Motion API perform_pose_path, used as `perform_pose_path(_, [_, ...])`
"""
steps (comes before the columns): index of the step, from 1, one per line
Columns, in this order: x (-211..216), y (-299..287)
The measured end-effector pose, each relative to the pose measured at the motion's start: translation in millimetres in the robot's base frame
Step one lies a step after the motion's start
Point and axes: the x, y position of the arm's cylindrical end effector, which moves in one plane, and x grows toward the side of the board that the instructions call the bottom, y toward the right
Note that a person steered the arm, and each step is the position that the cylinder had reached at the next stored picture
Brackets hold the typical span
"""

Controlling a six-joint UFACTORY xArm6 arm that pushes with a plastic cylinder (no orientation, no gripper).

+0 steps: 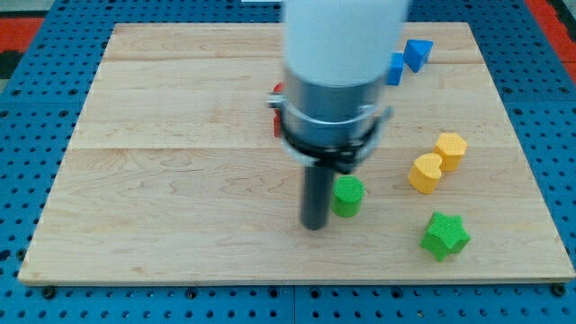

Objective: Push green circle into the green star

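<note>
arm: descends from the view's top, upright | my tip [314,225]: down on board, centre-bottom

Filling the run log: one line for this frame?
tip touching green circle, on its left | green star lower right, apart | push unfinished

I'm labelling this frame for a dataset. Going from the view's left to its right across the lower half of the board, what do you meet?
My tip → green circle, just right of the tip → yellow heart-like block → green star → yellow hexagon-like block. The last three overlap somewhat in left-right extent.
</note>
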Motion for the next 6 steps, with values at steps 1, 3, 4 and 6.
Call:
perform_pose_path(1, [-35, 6])
perform_pose_path(3, [0, 80])
perform_pose_path(4, [-9, 84])
perform_pose_path(6, [-44, 110])
